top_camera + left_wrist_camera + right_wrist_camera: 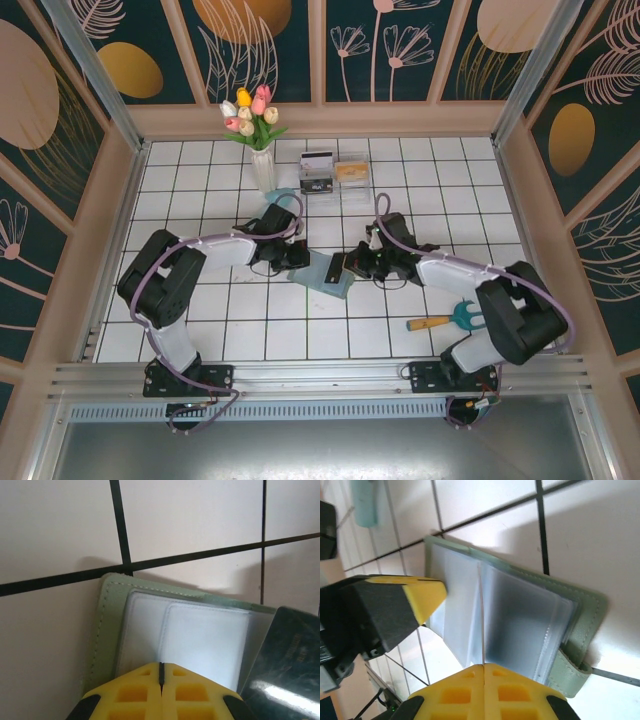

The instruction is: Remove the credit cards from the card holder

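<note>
The card holder [318, 274] lies open on the tiles between the two arms, sage-green outside [107, 625] with clear whitish sleeves [200, 645] inside. My left gripper [161, 666] is shut, its yellow tips resting on the near edge of a sleeve; it also appears as a yellow wedge [422, 597] over the holder's left page. My right gripper [483, 666] is shut on a thin credit card [482, 620], which I see edge-on standing above the sleeves [520, 615]. The same dark glossy card [285, 665] leans at the holder's right side. The green strap tab [570, 672] sticks out at the right.
A vase of tulips [258, 135] stands at the back, with a clear plastic compartment box [335, 177] beside it. A teal-headed tool with a wooden handle [445, 320] lies near the right arm's base. A pale teal object [365, 500] lies beyond the holder.
</note>
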{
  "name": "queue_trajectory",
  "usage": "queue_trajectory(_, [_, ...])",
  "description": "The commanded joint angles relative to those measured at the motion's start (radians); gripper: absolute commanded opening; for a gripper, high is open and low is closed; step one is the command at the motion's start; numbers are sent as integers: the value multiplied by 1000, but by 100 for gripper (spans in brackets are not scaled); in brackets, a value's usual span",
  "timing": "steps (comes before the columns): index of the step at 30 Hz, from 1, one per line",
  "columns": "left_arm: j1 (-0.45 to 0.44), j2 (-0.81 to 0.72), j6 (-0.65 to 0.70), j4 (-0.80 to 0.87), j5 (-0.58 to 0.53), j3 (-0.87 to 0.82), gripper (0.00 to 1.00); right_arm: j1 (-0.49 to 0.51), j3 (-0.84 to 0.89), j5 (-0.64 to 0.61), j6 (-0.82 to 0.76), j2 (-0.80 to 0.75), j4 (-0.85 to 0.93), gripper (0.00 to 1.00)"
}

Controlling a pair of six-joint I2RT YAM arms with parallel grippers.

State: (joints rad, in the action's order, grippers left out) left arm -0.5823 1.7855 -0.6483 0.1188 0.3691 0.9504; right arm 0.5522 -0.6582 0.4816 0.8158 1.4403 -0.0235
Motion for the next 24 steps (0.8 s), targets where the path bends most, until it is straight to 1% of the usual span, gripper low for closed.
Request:
queue_trajectory(1, [23,-66,-18,-15,35,59,13,-44,19,52,-55,-58,-45,4])
queue_trajectory(2, [31,-92,-29,-33,54,60,16,-55,19,62,-65,-67,-46,4])
queue_trajectory(3, [37,-104,-38,-53,80,59,22,-66,17,72,-77,-77,-44,4])
queue_trajectory(6, [54,-116,-68,-115,151,47,33,-90,17,102,-96,-105,-67,4])
queue_trajectory(9, [71,-131,-104,-192,223,28,51,-114,8,142,-110,-123,-109,4])
queue_trajectory(11, [83,-142,-136,-273,297,-9,64,-126,0,184,-109,-122,-158,4])
queue_trajectory(13, [98,-155,-186,-399,395,-41,77,-138,-13,232,-109,-107,-203,4])
queue_trajectory(14, [103,-162,-211,-446,421,-52,81,-144,-20,254,-109,-99,-218,4])
queue_trajectory(16, [111,-170,-233,-492,458,-53,86,-158,-29,297,-104,-83,-260,4])
queue_trajectory(19, [114,-159,-244,-498,486,-35,88,-177,-39,355,-69,-62,-331,4])
queue_trajectory(24, [117,-113,-346,-654,557,-39,87,-188,-50,431,1,-27,-447,4])
